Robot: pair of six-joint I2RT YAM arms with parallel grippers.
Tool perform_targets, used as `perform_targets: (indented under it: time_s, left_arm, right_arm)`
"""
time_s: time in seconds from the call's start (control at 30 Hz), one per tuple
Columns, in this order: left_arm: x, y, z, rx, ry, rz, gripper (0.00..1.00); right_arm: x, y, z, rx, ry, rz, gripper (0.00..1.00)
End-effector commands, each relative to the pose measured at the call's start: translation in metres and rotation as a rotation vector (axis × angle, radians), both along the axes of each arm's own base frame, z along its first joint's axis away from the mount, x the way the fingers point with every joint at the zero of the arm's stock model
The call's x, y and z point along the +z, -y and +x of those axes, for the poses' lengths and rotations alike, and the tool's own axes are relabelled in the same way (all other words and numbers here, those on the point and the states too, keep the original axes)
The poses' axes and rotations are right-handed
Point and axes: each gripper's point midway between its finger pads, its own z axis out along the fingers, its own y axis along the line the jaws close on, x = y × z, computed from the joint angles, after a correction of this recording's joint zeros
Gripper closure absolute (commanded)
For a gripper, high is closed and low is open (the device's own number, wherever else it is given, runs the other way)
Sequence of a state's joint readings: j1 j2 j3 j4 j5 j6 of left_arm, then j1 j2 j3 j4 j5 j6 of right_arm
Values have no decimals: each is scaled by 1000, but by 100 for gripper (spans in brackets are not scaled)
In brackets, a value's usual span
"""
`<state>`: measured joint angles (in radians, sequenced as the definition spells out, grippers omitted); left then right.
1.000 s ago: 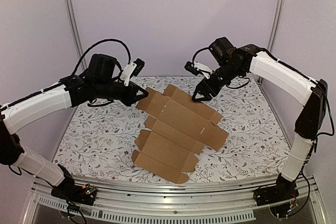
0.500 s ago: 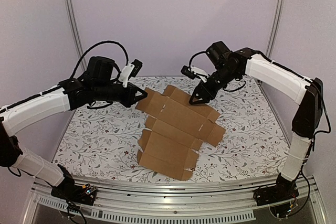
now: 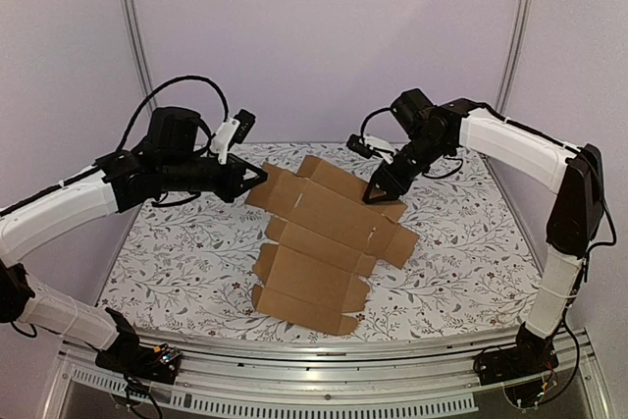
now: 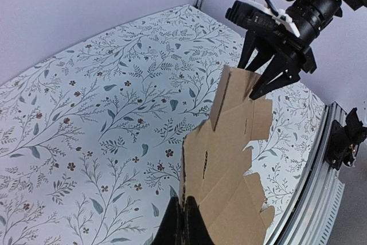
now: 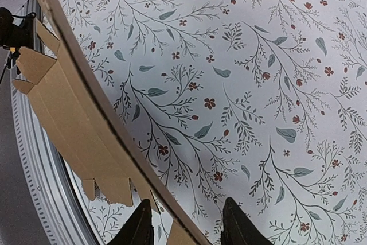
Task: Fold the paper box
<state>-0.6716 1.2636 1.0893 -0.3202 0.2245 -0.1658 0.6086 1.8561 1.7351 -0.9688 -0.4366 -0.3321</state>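
Our left tool (image 3: 261, 176) clamped on a corner of the paper box (image 3: 319, 242), our right tool (image 3: 376, 193) parted astride its far flap

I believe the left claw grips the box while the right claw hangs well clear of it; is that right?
Not quite. The left claw does grip the box, but the right claw is not clear of it: it stands open astride the box's raised edge, as the right wrist view shows.
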Motion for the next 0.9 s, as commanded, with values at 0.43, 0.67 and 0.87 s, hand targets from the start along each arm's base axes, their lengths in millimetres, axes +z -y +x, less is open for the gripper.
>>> perform_targets:
  time_s: [0.43, 0.67, 0.87]
  left_arm:
    - [-2, -11, -6, 8, -10, -3, 100]
    - [1, -14, -8, 15, -11, -29, 100]
    - [3, -14, -8, 14, -16, -54, 100]
  right_arm:
    - [25, -1, -13, 46, 49, 93, 74]
    - [24, -1, -19, 51, 34, 106, 77]
    - [25, -3, -22, 60, 20, 121, 78]
